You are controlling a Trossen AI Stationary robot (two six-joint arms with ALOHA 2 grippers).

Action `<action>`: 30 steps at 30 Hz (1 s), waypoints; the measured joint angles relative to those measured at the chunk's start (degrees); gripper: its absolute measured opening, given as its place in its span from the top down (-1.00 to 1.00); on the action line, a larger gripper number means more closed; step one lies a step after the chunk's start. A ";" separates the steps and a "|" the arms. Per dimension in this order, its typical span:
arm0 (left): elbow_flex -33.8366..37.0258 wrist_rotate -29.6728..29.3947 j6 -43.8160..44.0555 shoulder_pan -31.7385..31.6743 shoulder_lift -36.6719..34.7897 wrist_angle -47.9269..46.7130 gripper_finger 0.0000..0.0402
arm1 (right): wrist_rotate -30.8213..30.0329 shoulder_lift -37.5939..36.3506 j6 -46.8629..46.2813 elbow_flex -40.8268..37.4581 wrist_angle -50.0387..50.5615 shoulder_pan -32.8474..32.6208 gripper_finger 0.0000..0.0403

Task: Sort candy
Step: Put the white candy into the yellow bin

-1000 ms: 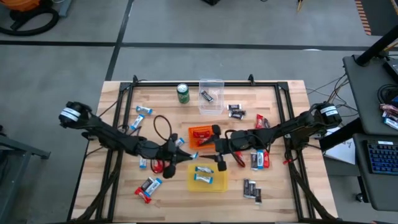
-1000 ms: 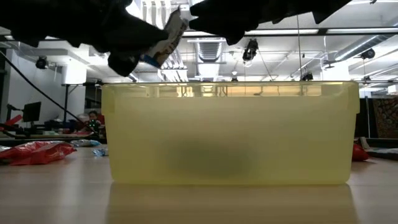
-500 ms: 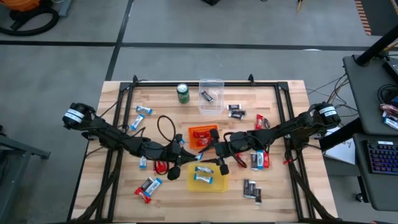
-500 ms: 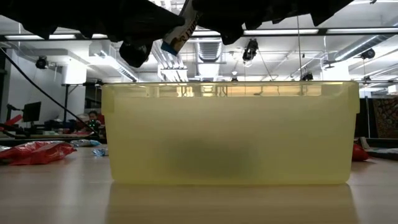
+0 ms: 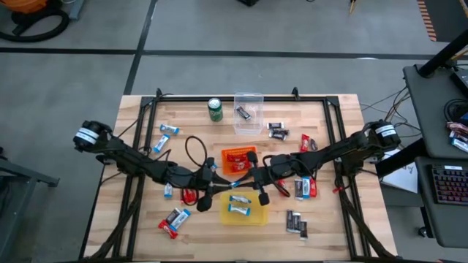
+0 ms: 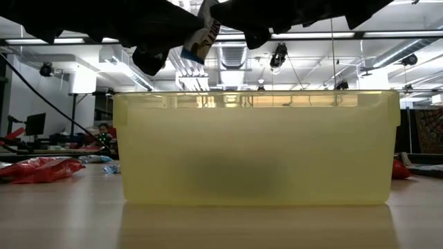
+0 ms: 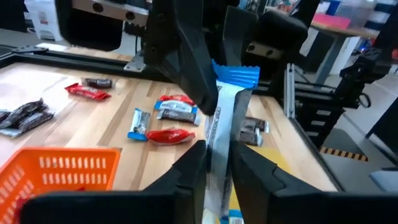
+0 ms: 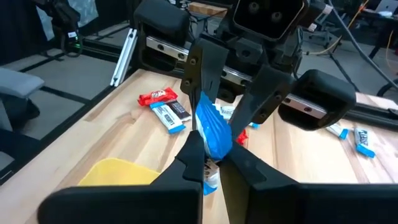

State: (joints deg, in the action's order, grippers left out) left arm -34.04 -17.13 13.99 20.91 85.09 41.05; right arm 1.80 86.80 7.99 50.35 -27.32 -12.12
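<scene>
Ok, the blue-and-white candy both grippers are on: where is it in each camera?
High: blue-and-white candy mid-table, above the yellow bin.
Low: top centre, above that bin.
Left wrist: centre, between both grippers.
Right wrist: centre.
Shared landmark: yellow bin.

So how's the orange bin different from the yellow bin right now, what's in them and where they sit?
The orange bin has slatted, basket-like walls and holds red-wrapped candy; the yellow bin has smooth translucent walls and holds blue-and-white candy. The orange bin sits farther back on the table, the yellow one nearer the front edge, with the two grippers meeting over its back edge. Both are small open-topped rectangular bins near the table's middle.
</scene>
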 joint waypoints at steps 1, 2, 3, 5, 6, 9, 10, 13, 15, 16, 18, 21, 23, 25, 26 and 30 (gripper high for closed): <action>0.00 -0.06 -0.02 -0.02 -0.24 -0.99 0.68 | 0.00 -0.19 -0.53 0.00 0.85 -0.02 0.92; 0.00 -0.08 -0.02 -0.02 -0.65 -2.14 0.65 | 0.06 -0.56 -1.04 0.00 1.98 -0.02 0.92; 0.00 -0.08 0.00 -0.02 -1.10 -3.21 0.62 | 0.19 -1.04 -1.86 0.00 3.40 -0.01 0.92; 0.00 -0.08 0.00 -0.02 -2.38 -5.58 0.56 | 0.48 -1.84 -3.91 0.00 5.91 -0.01 0.93; 0.01 -0.09 0.06 -0.02 -3.06 -6.82 0.54 | 1.42 -2.25 -5.06 0.00 7.28 0.00 0.93; 0.02 -0.03 0.35 -0.02 -5.46 -11.33 0.50 | 8.18 -3.23 -9.63 0.02 11.73 0.00 0.93; 0.02 -0.02 0.47 -0.02 -6.41 -12.95 0.49 | 11.11 -3.50 -11.48 0.04 13.41 0.00 0.93; 0.02 0.03 2.12 -0.02 -9.29 -19.37 0.48 | 17.20 -3.78 -17.87 0.04 19.64 -0.14 0.93; 0.04 -0.05 3.42 -0.02 -10.83 -23.17 0.48 | 17.73 -3.78 -20.04 0.04 23.82 -0.27 0.93; 0.04 -0.37 3.99 -0.02 -11.44 -24.78 0.48 | 17.70 -3.78 -20.07 0.02 25.26 -0.35 0.93; 0.04 -0.91 5.17 -0.02 -11.97 -27.51 0.48 | 17.68 -3.71 -20.10 0.02 26.78 -0.37 0.90; 0.04 -0.93 6.86 -0.02 -11.47 -29.93 0.48 | 16.52 -3.50 -20.91 0.02 27.07 -0.39 0.76; 0.04 -1.69 8.72 -0.01 -10.67 -30.65 0.48 | 14.57 -3.49 -20.98 0.02 27.05 -0.38 0.63; 0.04 -1.84 10.32 -0.09 -9.76 -31.91 0.48 | 13.27 -3.56 -21.09 0.02 26.87 -0.37 0.49; 0.04 -1.84 11.07 -0.10 -9.36 -32.99 0.48 | 13.02 -3.62 -21.09 0.02 26.85 -0.35 0.43; 0.07 -1.91 14.55 -0.11 -8.51 -39.43 0.45 | 12.65 -3.76 -21.09 0.02 26.61 -0.37 0.23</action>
State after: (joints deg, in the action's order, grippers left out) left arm -33.98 -19.04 28.54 20.80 76.59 1.62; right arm 14.46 83.05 -13.10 50.37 -0.71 -12.49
